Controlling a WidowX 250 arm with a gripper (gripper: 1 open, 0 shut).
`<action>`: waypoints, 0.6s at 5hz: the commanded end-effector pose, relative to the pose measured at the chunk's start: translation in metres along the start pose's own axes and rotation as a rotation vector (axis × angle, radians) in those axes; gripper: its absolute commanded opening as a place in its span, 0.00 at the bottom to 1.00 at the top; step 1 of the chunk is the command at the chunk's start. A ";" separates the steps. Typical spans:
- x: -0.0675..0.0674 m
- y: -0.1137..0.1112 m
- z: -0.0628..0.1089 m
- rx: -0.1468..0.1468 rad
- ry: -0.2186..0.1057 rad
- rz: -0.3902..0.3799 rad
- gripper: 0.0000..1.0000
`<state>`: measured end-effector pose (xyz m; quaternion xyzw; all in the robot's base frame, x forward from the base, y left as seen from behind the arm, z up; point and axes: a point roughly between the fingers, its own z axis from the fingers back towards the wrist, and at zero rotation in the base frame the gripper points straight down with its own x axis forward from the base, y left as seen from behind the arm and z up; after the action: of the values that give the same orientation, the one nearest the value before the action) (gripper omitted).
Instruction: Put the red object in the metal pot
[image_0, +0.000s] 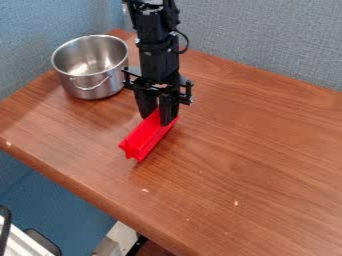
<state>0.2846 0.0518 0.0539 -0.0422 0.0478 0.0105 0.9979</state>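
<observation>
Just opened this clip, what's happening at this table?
A single black robot arm has its claw pointed down and shut on the upper end of a long bright red plastic bar. The bar's lower end sits on or just above the wooden table. The round shiny steel pot stands apart, back left, with nothing visible inside. The bar is not yet in the pot.
</observation>
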 end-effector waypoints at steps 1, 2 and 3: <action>0.005 0.002 0.014 0.013 -0.041 -0.005 0.00; 0.004 0.003 0.017 0.014 -0.040 -0.005 0.00; 0.002 0.004 0.019 0.012 -0.040 -0.008 0.00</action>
<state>0.2806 0.0520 0.0544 -0.0435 0.0599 0.0044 0.9972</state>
